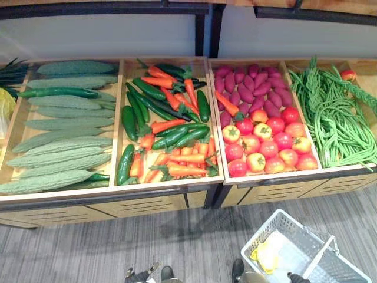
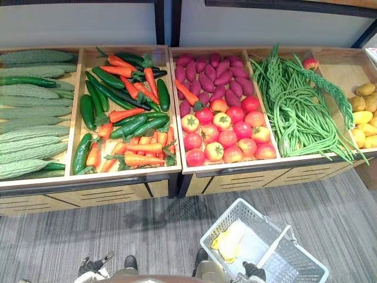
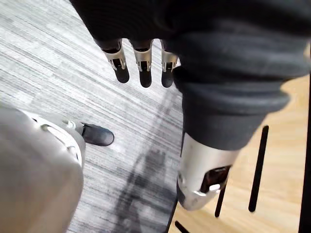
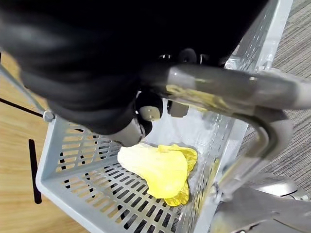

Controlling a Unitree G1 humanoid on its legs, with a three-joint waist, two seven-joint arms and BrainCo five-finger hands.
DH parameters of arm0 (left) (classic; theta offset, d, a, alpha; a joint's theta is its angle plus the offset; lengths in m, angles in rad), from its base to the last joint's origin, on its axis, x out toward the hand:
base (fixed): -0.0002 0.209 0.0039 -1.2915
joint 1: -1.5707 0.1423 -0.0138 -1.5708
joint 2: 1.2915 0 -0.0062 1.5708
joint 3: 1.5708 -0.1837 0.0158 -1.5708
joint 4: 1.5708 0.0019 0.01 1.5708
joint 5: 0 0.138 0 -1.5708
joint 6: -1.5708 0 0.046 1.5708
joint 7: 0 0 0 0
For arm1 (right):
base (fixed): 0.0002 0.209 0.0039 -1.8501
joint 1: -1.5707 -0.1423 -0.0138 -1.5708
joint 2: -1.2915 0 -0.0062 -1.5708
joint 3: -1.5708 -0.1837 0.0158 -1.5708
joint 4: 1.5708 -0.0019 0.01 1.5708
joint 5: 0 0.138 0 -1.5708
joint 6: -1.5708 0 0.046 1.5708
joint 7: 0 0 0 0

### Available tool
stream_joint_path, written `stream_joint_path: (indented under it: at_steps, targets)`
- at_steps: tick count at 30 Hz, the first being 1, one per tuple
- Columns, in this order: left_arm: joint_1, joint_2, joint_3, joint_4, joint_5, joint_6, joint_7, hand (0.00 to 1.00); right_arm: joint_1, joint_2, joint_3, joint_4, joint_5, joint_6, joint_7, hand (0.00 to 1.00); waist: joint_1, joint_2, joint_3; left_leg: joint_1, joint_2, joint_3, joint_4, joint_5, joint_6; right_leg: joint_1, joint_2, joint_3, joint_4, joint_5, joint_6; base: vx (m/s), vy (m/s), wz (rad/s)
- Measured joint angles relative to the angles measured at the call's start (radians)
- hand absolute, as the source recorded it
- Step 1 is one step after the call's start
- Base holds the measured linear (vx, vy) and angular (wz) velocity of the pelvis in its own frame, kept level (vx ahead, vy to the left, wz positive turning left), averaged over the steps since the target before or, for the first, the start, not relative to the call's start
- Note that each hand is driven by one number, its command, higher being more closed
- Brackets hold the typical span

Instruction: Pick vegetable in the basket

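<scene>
A white plastic basket (image 1: 281, 226) hangs low at my right over the grey floor, with a yellow leafy vegetable (image 4: 156, 169) lying in its bottom. My right hand (image 4: 142, 115) is shut on the basket's grey handle (image 4: 228, 86), fingers curled round it from above. My left hand (image 3: 144, 62) hangs beside me over the carpet, fingers straight and holding nothing. Ahead stands the wooden produce display (image 1: 165, 187), its bins full of vegetables.
From left to right, the bins hold pale green gourds (image 1: 59, 138), carrots mixed with dark green cucumbers (image 1: 168, 127), purple sweet potatoes over tomatoes (image 1: 262, 127), long green beans (image 1: 336, 118) and yellow produce (image 2: 365, 115). Grey carpet runs between me and the display.
</scene>
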Motion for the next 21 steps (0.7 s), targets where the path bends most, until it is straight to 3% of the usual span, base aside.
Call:
stream_joint_path:
  at_steps: [7, 12, 14, 16, 19, 21]
  targets:
    - [-0.002, -0.001, 0.166, -0.089, -0.362, -0.032, 0.057, 0.0, 0.022, -0.004, -0.121, 0.025, -0.001, 0.005, -0.001, 1.0, -0.003, 0.02, -0.027, 0.013, -0.005, 0.005, -0.003, -0.001, 0.0, 0.024, -0.001, 0.001, -0.034, 0.015, 0.004, 0.0, 0.008, -0.02]
    - [-0.012, -0.004, 0.167, -0.442, -0.506, -0.095, 0.099, 0.0, 0.046, -0.008, -0.117, 0.006, -0.002, 0.006, -0.003, 1.0, -0.002, 0.037, -0.049, 0.013, -0.004, 0.009, -0.003, -0.001, 0.0, 0.024, 0.001, 0.005, -0.04, 0.024, 0.001, 0.0, -0.001, -0.02]
    - [-0.017, -0.002, 0.166, -0.646, -0.444, -0.142, 0.186, 0.0, 0.061, -0.009, -0.072, -0.017, -0.002, 0.005, -0.005, 1.0, -0.002, 0.039, -0.058, 0.016, -0.006, 0.024, -0.003, -0.001, 0.0, 0.026, 0.003, 0.017, -0.056, 0.04, 0.0, -0.02, 0.0, -0.16]
    - [-0.036, 0.003, 0.162, -0.767, -0.366, -0.152, 0.249, 0.0, 0.075, -0.01, -0.037, -0.032, -0.002, 0.003, -0.007, 1.0, -0.002, 0.041, -0.062, 0.029, -0.008, 0.034, -0.003, -0.002, 0.001, 0.036, 0.002, 0.026, -0.066, 0.048, -0.001, -0.03, 0.005, -0.15]
    - [-0.056, 0.011, 0.111, -0.946, -0.121, -0.143, 0.383, 0.0, 0.104, -0.012, 0.008, -0.038, 0.0, -0.005, -0.009, 1.0, -0.003, 0.036, -0.08, 0.032, -0.007, 0.043, -0.003, -0.004, 0.001, 0.042, 0.004, 0.04, -0.065, 0.049, 0.0, -0.04, 0.001, -0.09]
    - [-0.055, 0.042, 0.047, -1.015, 0.035, -0.123, 0.424, 0.0, 0.111, -0.019, 0.029, -0.046, 0.0, -0.015, -0.009, 1.0, -0.001, 0.036, -0.08, 0.04, -0.007, 0.062, -0.003, -0.005, 0.001, 0.038, 0.006, 0.058, -0.064, 0.054, 0.003, -0.04, -0.002, -0.22]
